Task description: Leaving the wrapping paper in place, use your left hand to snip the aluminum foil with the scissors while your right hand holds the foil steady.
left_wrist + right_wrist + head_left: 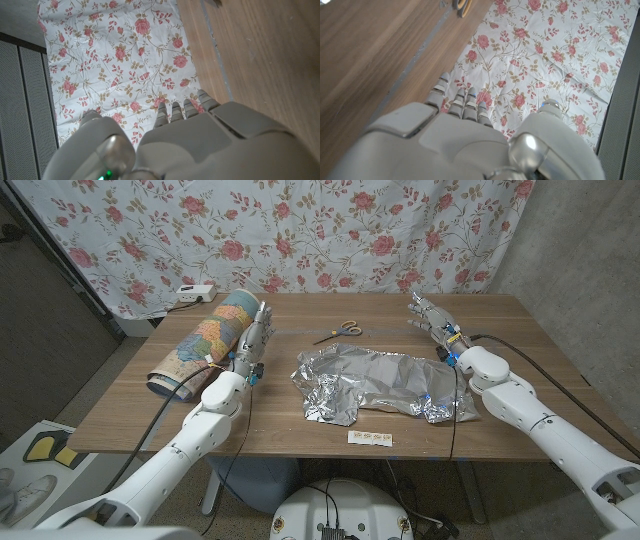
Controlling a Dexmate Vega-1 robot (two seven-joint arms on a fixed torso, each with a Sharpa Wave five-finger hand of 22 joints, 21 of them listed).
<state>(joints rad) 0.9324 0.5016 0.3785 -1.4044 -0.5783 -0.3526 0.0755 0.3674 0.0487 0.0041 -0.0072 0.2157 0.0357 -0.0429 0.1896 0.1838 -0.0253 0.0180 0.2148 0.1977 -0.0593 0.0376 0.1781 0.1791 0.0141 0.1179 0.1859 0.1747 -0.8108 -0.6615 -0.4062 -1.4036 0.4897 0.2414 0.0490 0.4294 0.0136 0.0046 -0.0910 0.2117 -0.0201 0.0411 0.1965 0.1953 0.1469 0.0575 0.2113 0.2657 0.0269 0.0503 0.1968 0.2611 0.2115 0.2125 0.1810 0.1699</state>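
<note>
Items on wooden table (120, 415), nearest first.

Small white label strip (371, 439): near the front edge, just in front of the foil.

Aluminum foil (375, 380): crumpled sheet lying at the table's middle, spread sideways, touched by neither hand.

Left hand (256, 332): raised over the table just beside the roll of wrapping paper, fingers (176, 111) extended and slightly apart, holding nothing. Its wrist view looks along those fingers toward the floral cloth.

Wrapping paper (200, 340): patterned roll lying on the left part of the table, slanting from the front left toward the back, apart from the foil.

Right hand (432, 318): raised near the back right of the table, beyond the foil's right end, fingers (455, 97) stretched out and a little apart, holding nothing.

Scissors (338, 331): light handles, lying on the table behind the foil, between the two hands, well apart from both. Handle loops show in the right wrist view (464, 5).

Power strip (195, 293): white, on the table's back left corner.

Floral cloth (300, 230): white with red roses, hung behind the table.
</note>
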